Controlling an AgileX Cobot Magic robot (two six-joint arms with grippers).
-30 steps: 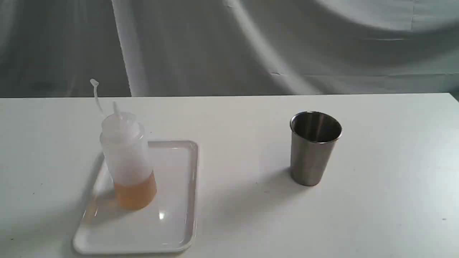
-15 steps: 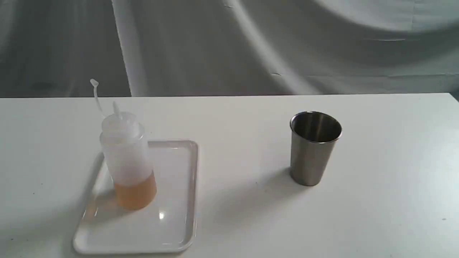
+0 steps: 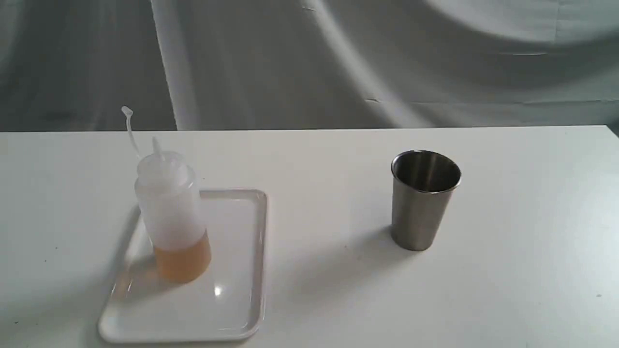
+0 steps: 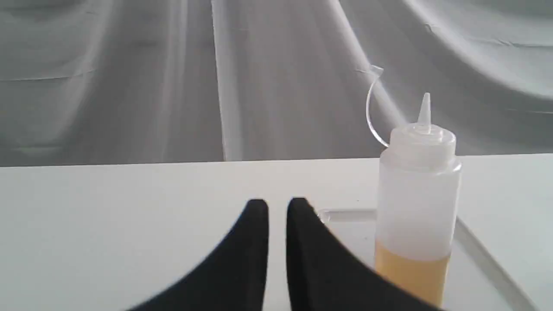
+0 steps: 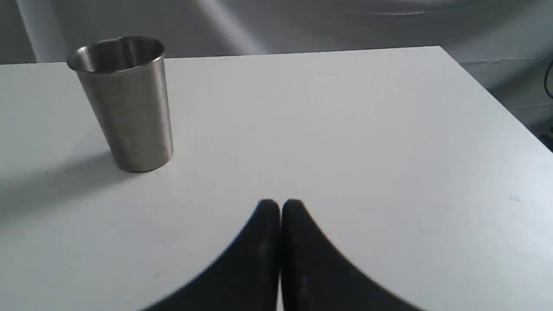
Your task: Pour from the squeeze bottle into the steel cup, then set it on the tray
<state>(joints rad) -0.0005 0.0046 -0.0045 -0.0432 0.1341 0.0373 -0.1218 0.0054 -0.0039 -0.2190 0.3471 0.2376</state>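
Note:
The squeeze bottle (image 3: 171,215) stands upright on the white tray (image 3: 237,270) at the left, amber liquid in its lower part, cap strap curling up. The left wrist view shows the same bottle (image 4: 417,203) on the tray (image 4: 479,255), off to one side of my left gripper (image 4: 278,204), whose black fingers are nearly together with a narrow gap and hold nothing. The steel cup (image 3: 424,199) stands upright on the table at the right. In the right wrist view the cup (image 5: 125,103) is some way from my right gripper (image 5: 281,204), which is shut and empty. Neither gripper shows in the exterior view.
The white table (image 3: 338,203) ends at a back edge before a grey draped cloth (image 3: 338,63). Its right edge (image 5: 497,99) shows in the right wrist view, with more of the grey cloth beyond it.

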